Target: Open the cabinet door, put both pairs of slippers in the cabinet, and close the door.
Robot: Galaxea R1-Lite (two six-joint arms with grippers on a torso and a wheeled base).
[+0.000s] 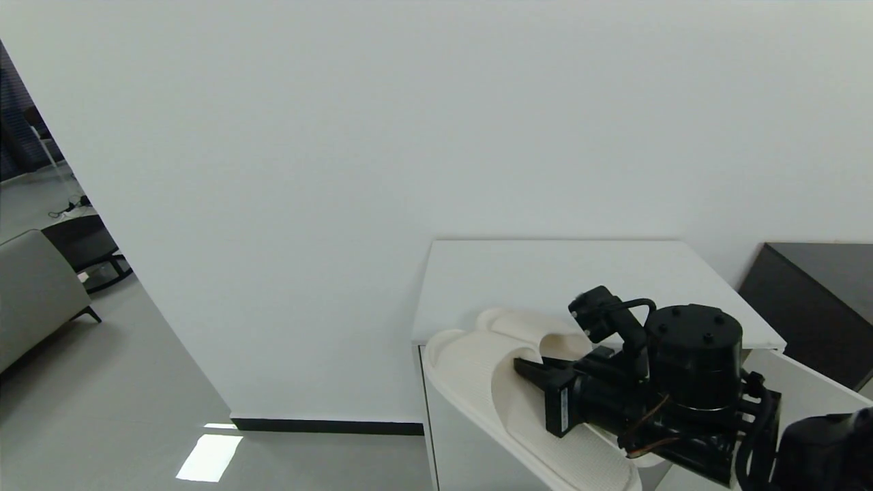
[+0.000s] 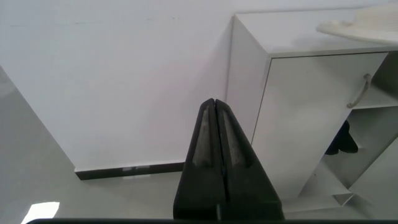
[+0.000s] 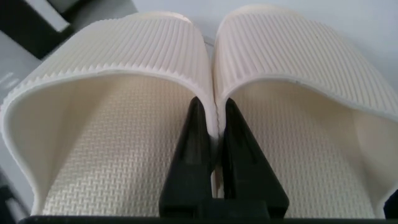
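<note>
A pair of cream slippers (image 1: 477, 382) hangs over the front left corner of the white cabinet (image 1: 580, 273), toes pointing away from me. My right gripper (image 1: 528, 368) is shut on the two inner side walls, pinching both slippers (image 3: 124, 93) together between its black fingers (image 3: 194, 143). In the left wrist view my left gripper (image 2: 214, 106) is shut with nothing in it, held low in front of the cabinet (image 2: 298, 124). The cabinet's right side stands open, showing a shelf and a dark object (image 2: 343, 140) that I cannot identify. The slippers (image 2: 360, 28) show above the cabinet top.
The open white door (image 1: 805, 395) juts out at the cabinet's right. A black piece of furniture (image 1: 818, 300) stands further right, and a grey sofa (image 1: 34, 300) at the far left. A white wall runs behind, with bare grey floor (image 1: 136, 409) to the left.
</note>
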